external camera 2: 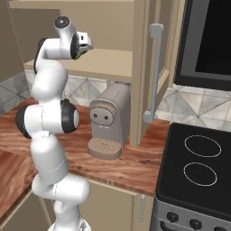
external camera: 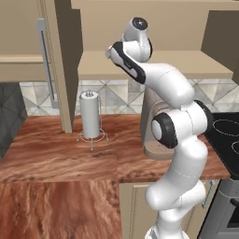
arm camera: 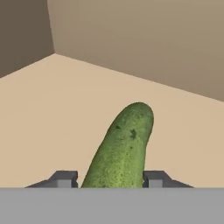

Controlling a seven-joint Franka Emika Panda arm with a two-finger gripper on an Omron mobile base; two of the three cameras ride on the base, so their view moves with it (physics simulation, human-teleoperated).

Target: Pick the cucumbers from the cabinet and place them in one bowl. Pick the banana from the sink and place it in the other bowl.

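Cucumber (arm camera: 122, 151) – dark green, speckled, glossy, rounded far end – lying on tan cabinet (arm camera: 52, 113) shelf, running between fingers (arm camera: 64, 178). Gripper (arm camera: 109, 180) tips hugging both its sides, looks clamped on. Near end cut off at frame bottom – actual contact hard to confirm.

A dark green, mottled, oblong cucumber with a rounded end (arm camera: 124, 148) is seen lying on the flat, light tan wooden shelf of the open wall cabinet (arm camera: 39, 113). It is angled away toward the cabinet's back wall, its near end set between two grey finger tips.
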